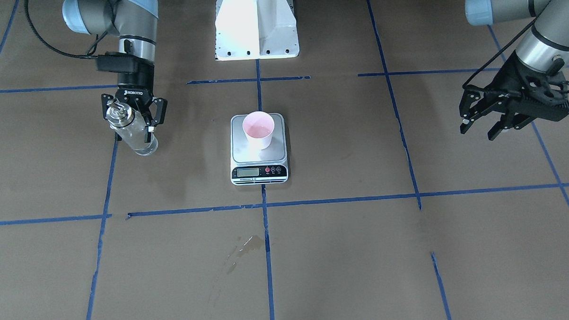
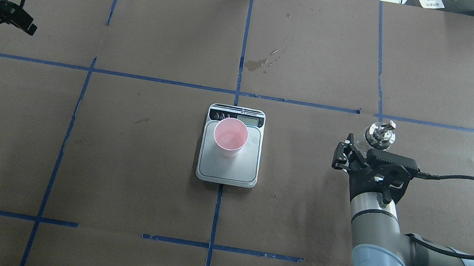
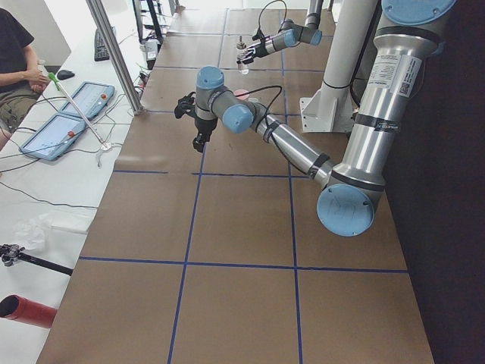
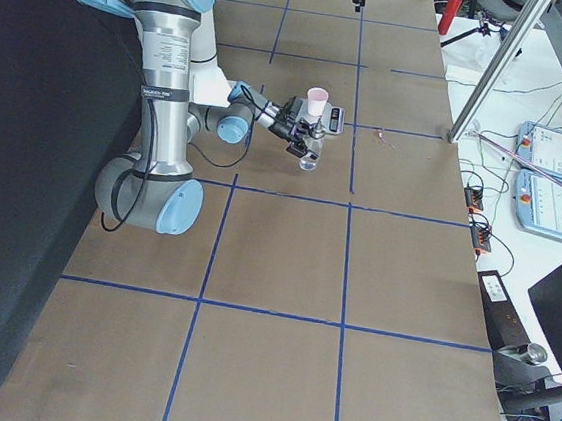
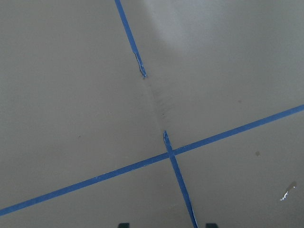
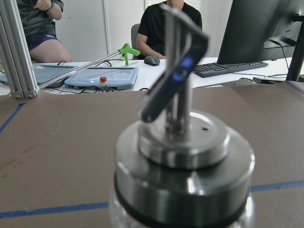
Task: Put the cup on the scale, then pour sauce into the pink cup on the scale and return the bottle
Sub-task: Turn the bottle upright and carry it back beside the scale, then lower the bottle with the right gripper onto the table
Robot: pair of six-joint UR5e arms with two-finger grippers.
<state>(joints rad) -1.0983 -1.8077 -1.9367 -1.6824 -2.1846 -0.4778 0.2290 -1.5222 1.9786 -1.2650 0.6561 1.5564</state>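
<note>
The cup (image 1: 259,128), white outside and pink inside, stands upright on the steel platform of the scale (image 1: 246,149) at the table's middle; both also show in the overhead view, cup (image 2: 230,136) and scale (image 2: 227,172). A little clear liquid shows in the cup. My right gripper (image 1: 133,129) is shut on the clear glass bottle (image 1: 131,132), held upright off to the scale's side, base close to the table. Its metal pourer cap shows overhead (image 2: 380,133) and fills the right wrist view (image 6: 183,156). My left gripper (image 1: 482,128) is open and empty, far to the other side.
A wet stain (image 1: 247,244) lies on the brown paper beyond the scale, on the operators' side. The white robot base (image 1: 256,28) stands behind the scale. Blue tape lines cross the table. Operators sit past the far edge.
</note>
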